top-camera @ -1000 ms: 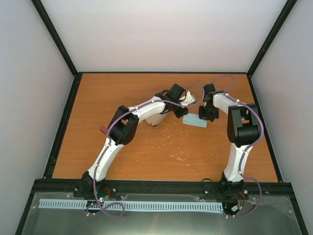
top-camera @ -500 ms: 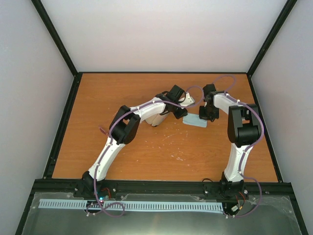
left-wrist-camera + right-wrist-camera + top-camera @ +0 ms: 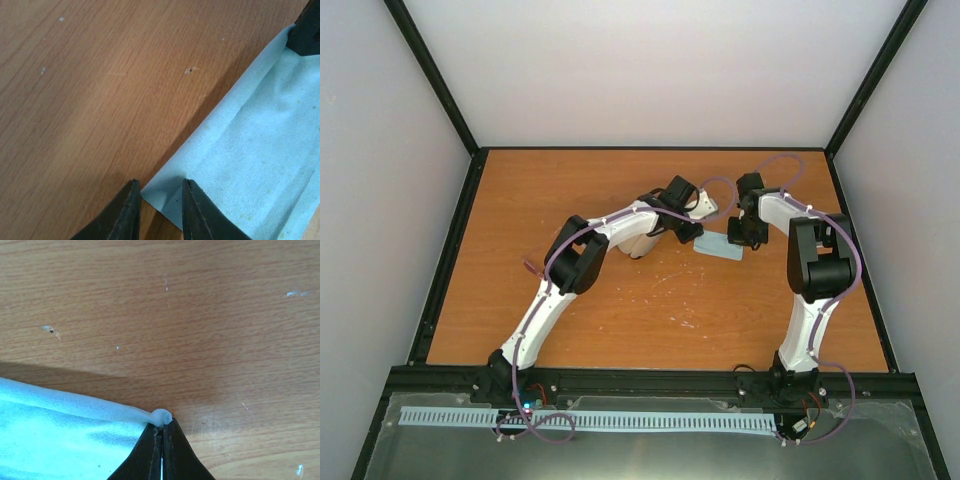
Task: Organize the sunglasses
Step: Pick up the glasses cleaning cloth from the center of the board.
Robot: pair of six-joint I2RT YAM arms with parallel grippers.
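Both arms reach out and bend in toward each other over the far middle of the table (image 3: 620,320), wrists tipped down at the pale blue cloth (image 3: 245,150). The right gripper (image 3: 161,427) is clamped tight on one corner of it, bunching the edge into a little nub. The left gripper (image 3: 159,183) has its fingers a bit apart, with another corner of the cloth sitting in the gap, not pinched. Compared to a second ago, the left wrist has nudged a touch closer to the cloth, and the cloth itself hasn't budged. I can't spot the sunglasses in any view.
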